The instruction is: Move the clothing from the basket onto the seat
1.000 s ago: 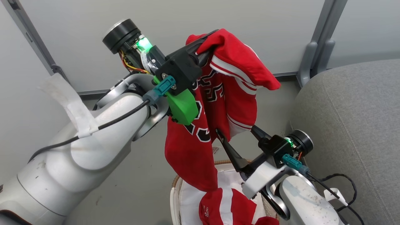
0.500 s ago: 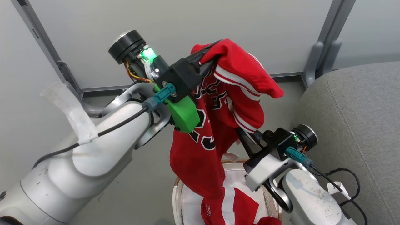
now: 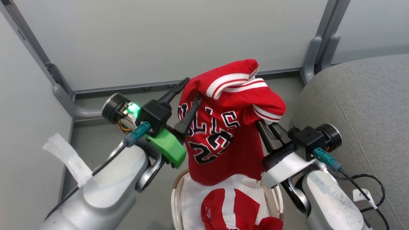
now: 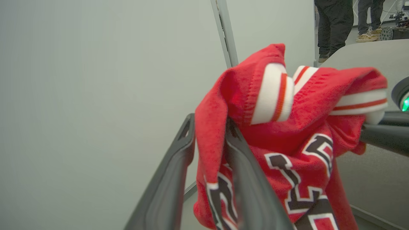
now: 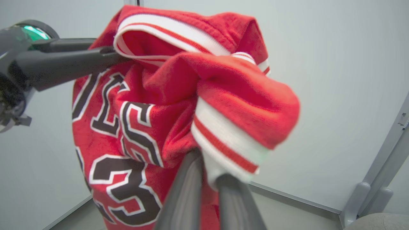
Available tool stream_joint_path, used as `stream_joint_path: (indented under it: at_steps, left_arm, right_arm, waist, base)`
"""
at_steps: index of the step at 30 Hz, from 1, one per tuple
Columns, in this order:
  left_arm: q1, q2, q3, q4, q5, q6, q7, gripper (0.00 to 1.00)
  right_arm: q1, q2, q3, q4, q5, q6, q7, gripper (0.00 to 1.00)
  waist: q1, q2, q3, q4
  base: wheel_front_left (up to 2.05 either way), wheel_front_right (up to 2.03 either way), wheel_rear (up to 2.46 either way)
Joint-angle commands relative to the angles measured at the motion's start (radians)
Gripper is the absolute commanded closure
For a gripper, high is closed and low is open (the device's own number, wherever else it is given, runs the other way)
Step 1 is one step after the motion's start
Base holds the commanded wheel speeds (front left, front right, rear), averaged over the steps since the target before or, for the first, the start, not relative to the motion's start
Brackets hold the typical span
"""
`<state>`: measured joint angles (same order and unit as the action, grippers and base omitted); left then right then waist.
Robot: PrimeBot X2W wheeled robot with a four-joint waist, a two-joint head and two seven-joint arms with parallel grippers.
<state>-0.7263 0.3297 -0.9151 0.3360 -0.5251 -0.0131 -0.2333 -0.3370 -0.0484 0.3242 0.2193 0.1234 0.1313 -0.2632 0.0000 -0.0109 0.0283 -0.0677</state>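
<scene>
A red jersey point(image 3: 217, 134) with black-and-white lettering hangs above the basket point(image 3: 174, 198), stretched between my two grippers. My left gripper point(image 3: 193, 89) stands open; in the left wrist view a fold of the jersey point(image 4: 303, 127) hangs between its spread fingers point(image 4: 179, 153) and drapes over the right one. My right gripper point(image 3: 260, 123) is shut on the jersey's white-striped hem point(image 5: 223, 140). A second red garment point(image 3: 230, 207) lies in the basket on the white liner point(image 3: 195, 198). The grey seat point(image 3: 361, 105) is to the right.
Pale partition walls with grey metal posts point(image 3: 314, 54) close off the back and left. A black cable point(image 3: 367, 188) trails beside the right arm, against the seat. A person's legs point(image 4: 332, 25) stand beyond the seat in the left wrist view.
My right gripper closed on the jersey's striped hem. The left gripper has dropped lower and let go, its jaws now apart. The jersey hangs more bunched. The head view has shifted.
</scene>
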Motion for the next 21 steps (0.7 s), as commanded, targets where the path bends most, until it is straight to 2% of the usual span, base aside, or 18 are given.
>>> stream_joint_path:
  at_steps: [1,6,11,21]
  left_arm:
    - [0.04,-0.012,0.007,0.012,-0.017,0.006,-0.013,0.0]
    - [0.16,-0.068,0.042,0.046,-0.067,0.012,-0.032,0.0]
    - [0.266,-0.092,0.096,0.052,-0.043,0.017,-0.032,0.0]
    - [0.463,-0.145,0.313,0.02,0.034,-0.006,-0.031,0.0]
  right_arm:
    - [0.01,-0.004,-0.011,-0.014,-0.005,-0.001,-0.002,1.0]
    - [0.02,-0.004,-0.057,-0.048,-0.015,-0.001,-0.002,1.0]
    - [0.035,-0.003,-0.103,-0.077,-0.033,-0.001,-0.002,1.0]
    - [0.089,-0.003,-0.188,-0.1,-0.055,-0.001,-0.002,1.0]
  waist:
    - [0.0,0.0109,0.002,-0.004]
    - [0.0,0.0109,0.004,-0.006]
    - [0.0,0.0109,0.011,-0.001]
    - [0.0,0.0109,0.018,0.001]
  base:
    - [0.0,0.0,0.0]
    - [0.0,0.0,0.0]
    - [0.0,0.0,0.0]
    - [0.0,0.0,0.0]
